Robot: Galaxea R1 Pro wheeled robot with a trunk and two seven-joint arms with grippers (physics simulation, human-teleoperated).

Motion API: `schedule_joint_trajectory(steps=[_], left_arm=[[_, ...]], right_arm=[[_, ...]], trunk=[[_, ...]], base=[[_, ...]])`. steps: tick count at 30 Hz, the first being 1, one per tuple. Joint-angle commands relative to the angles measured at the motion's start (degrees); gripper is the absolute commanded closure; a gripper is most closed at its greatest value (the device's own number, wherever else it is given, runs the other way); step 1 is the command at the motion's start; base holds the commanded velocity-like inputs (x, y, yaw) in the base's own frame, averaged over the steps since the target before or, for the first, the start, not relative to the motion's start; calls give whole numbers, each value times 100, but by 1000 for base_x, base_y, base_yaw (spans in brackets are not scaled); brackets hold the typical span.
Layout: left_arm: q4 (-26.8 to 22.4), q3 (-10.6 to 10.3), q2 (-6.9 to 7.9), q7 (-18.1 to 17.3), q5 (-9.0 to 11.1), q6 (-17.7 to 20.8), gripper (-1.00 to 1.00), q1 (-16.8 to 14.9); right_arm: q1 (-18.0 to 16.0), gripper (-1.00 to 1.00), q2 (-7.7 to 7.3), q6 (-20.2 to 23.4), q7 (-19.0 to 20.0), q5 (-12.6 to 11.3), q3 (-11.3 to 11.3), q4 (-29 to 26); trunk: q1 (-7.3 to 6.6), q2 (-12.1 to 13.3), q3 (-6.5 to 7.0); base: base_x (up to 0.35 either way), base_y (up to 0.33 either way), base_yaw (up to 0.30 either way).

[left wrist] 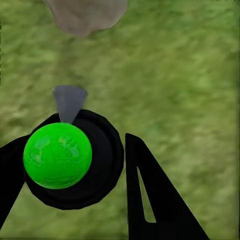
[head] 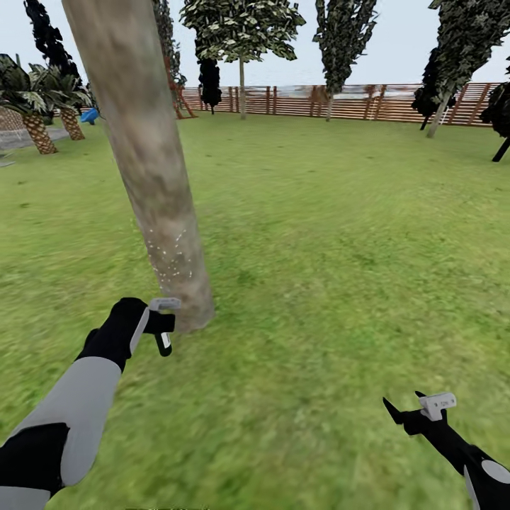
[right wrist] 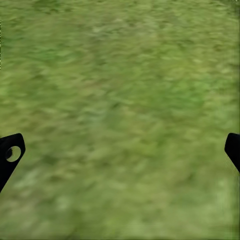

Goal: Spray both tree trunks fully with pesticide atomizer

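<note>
Spraying tree 1 seems underway: the left gripper (head: 161,327) pinches the pesticide atomizer (left wrist: 58,155), nozzle aimed at the tree trunk (head: 152,185), where white droplets speckle the base. Right gripper (head: 418,407) hangs spread over grass. Next, sweep spray higher up the bark

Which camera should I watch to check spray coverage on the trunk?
The head view: the trunk runs from top edge to grass, with pale specks low on it, just above the left gripper holding the atomizer. The left wrist view catches just a blurry bit of trunk. The right wrist view shows grass.
</note>
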Motion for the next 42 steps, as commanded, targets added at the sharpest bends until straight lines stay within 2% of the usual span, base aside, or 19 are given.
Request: schedule_joint_trajectory(steps=[1, 8, 15, 30, 36, 42], left_arm=[[0, 5, 5, 0, 2, 1, 100, 0], [0, 3, 1, 3, -3, 0, 100, 0], [0, 3, 0, 3, -6, 0, 100, 0], [-1, 3, 0, 5, -6, -1, 100, 0], [-7, 3, -15, 289, 15, 1, 100, 0], [0, 4, -25, 321, 21, 1, 100, 0]], right_arm=[[0, -100, 0, 0, 0, -2, 0, 0], [0, -100, 0, 0, 0, 1, 0, 0], [0, -100, -2, 0, 0, -4, 0, 0], [0, -100, -6, 0, 6, -7, 0, -6], [0, -100, -8, 0, 9, -8, 0, -9], [0, -100, -10, 0, 9, -8, 0, -9]], trunk=[[0, 0, 0], [0, 0, 0], [0, 0, 0], [0, 0, 0], [0, 0, 0], [0, 0, 0]], base=[[81, -266, 252], [130, -251, 266], [33, -268, 47], [59, -270, 219], [28, -269, 141], [1, -270, 272]])
